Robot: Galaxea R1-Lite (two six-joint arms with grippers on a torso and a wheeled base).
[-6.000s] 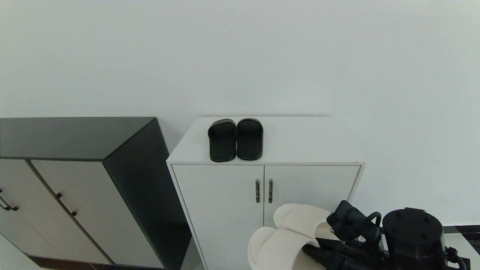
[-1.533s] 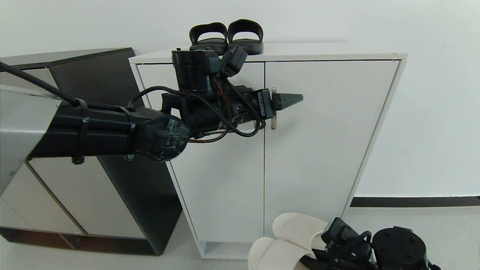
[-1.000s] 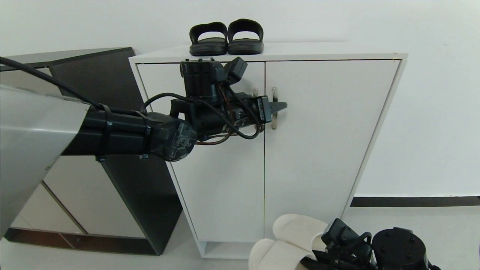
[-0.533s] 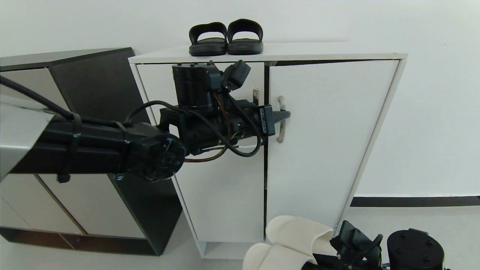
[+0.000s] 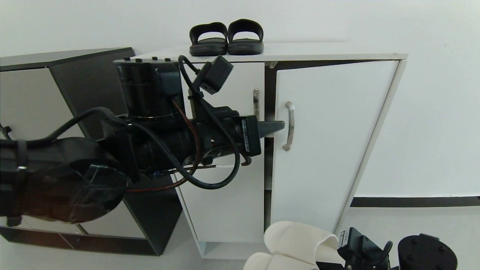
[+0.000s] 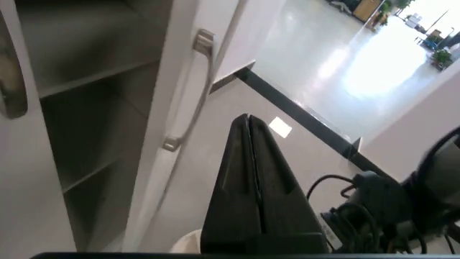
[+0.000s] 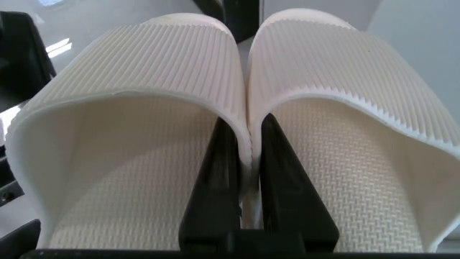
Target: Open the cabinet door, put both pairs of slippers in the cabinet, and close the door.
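Two white slippers (image 7: 136, 79) clamped in right jaws | left jaws together, beside door handle (image 5: 288, 125)

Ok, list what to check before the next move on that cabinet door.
1. Right door open wide enough for slippers: not ok, only ajar.
2. Left pincer engaged with the door handle: not ok. It is shut, with its tip beside the handle.
3. White slippers secure in the right pincer: ok, clamped on both inner edges.
4. Black slippers out of the door's swing: ok, side by side on the cabinet top.
5. Left door out of the way: ok, shut.
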